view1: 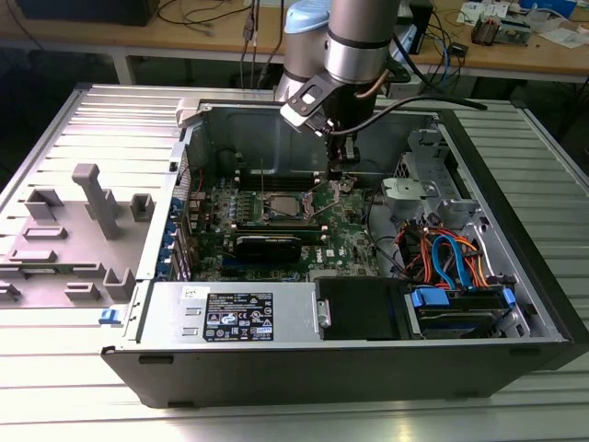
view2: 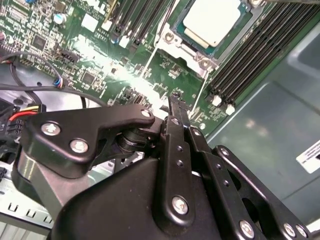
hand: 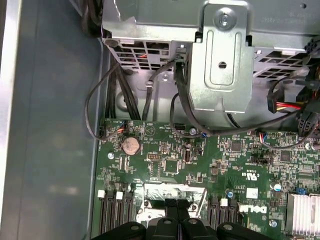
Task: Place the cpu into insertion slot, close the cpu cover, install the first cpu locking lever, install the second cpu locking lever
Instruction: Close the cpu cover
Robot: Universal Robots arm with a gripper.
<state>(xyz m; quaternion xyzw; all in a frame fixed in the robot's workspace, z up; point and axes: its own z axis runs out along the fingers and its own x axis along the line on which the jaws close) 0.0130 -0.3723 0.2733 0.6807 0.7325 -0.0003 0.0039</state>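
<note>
The cpu [view2: 212, 19] lies flat in the insertion slot [view2: 176, 44], its silver-grey top showing inside the silver metal rim. In the exterior view the insertion slot [view1: 281, 205] sits mid-board inside the open computer case. My gripper [view1: 341, 181] hangs just above the green motherboard, a little to the exterior view's right of the slot. Its black fingers [view2: 172, 117] are pressed together, and nothing shows between them. In the first wrist view the gripper [hand: 177, 206] hovers over a silver metal strip [hand: 175, 192] at the slot's edge. Whether the cpu cover is latched I cannot tell.
Long black memory slots [view2: 250, 55] flank the socket. A black expansion card [view1: 267, 244] lies in front of it, then the power supply [view1: 239, 313]. A drive cage with coloured cables [view1: 451, 258] fills the exterior view's right. A metal bracket [hand: 222, 55] and black cables stand past the board's edge.
</note>
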